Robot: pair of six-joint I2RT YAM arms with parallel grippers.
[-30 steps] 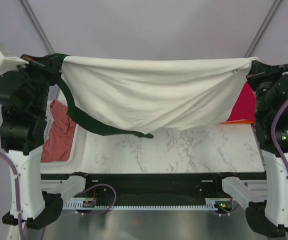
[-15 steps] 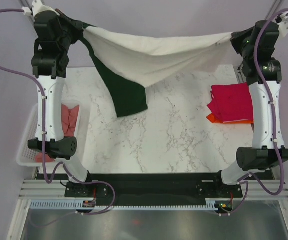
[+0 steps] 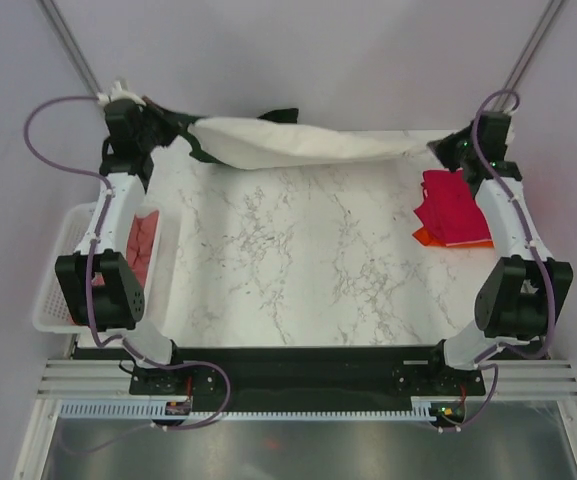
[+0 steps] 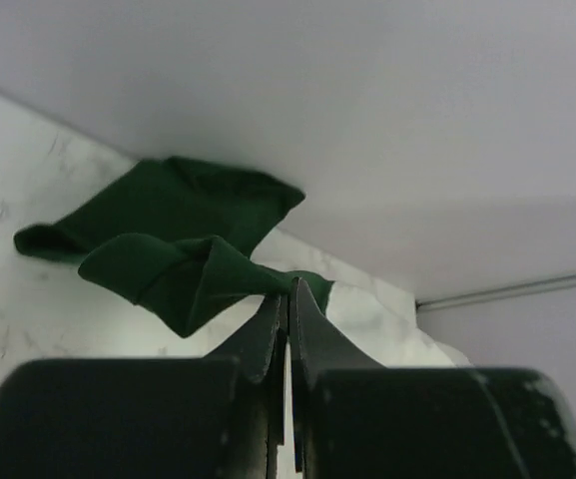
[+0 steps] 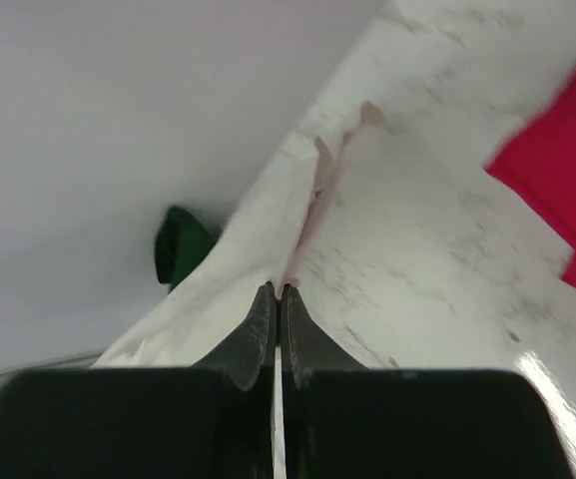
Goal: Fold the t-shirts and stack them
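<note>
The cream t-shirt with dark green sleeves stretches in a long bunched band along the table's far edge. My left gripper is shut on its green-edged left end, and my right gripper is shut on its cream right end. A folded magenta t-shirt lies on an orange one at the right side of the table, below the right gripper. A salmon-pink t-shirt sits in the basket at the left.
A white plastic lattice basket stands off the table's left edge beside the left arm. The marble tabletop spreads between both arms. A grey wall rises just behind the far edge.
Both arms have swung down and away to the table's far edge, lowering the cream t-shirt from a hanging spread to a stretched band low over the far edge. Both grips have held.
</note>
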